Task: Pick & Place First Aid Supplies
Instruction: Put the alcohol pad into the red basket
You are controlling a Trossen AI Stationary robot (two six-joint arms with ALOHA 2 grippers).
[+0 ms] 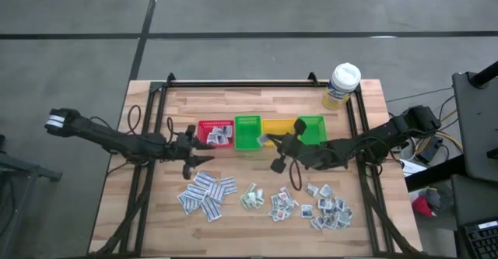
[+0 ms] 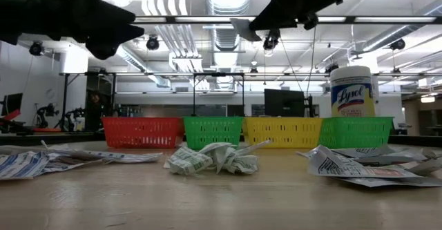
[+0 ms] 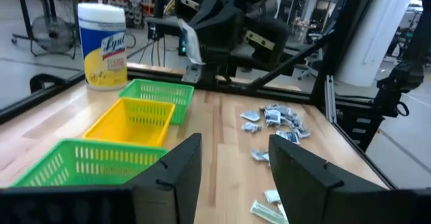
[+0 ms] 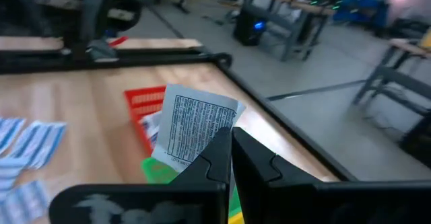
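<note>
The first aid supplies are small white packets lying flat in heaps on the table's near half: strips [image 1: 206, 194], green-printed ones [image 1: 250, 197] and squarish ones [image 1: 331, 210]. A few lie in the red bin [image 1: 215, 132]. My right gripper [image 1: 272, 143] hangs above the seam between the middle green bin [image 1: 247, 132] and the yellow bin [image 1: 278, 127], shut on one white packet [image 4: 195, 126]. My left gripper [image 1: 191, 147] hovers open just left of the red bin and holds nothing; its fingers [image 3: 176, 177] stand apart in the left wrist view. My right gripper pinches the white packet between its two fingers at the packet's lower edge [image 4: 214, 150]. The packet sticks out past the fingertips with its printed face showing. It is lifted clear, high above the bins [image 2: 243, 30].
Four small bins stand in a row at mid-table: red, green, yellow and a second green [image 1: 311, 128]. A white-capped Lysol bottle [image 1: 342, 85] stands at the far right corner. A black frame [image 1: 233, 83] rims the table. Bare wood lies between the bins and the packet heaps.
</note>
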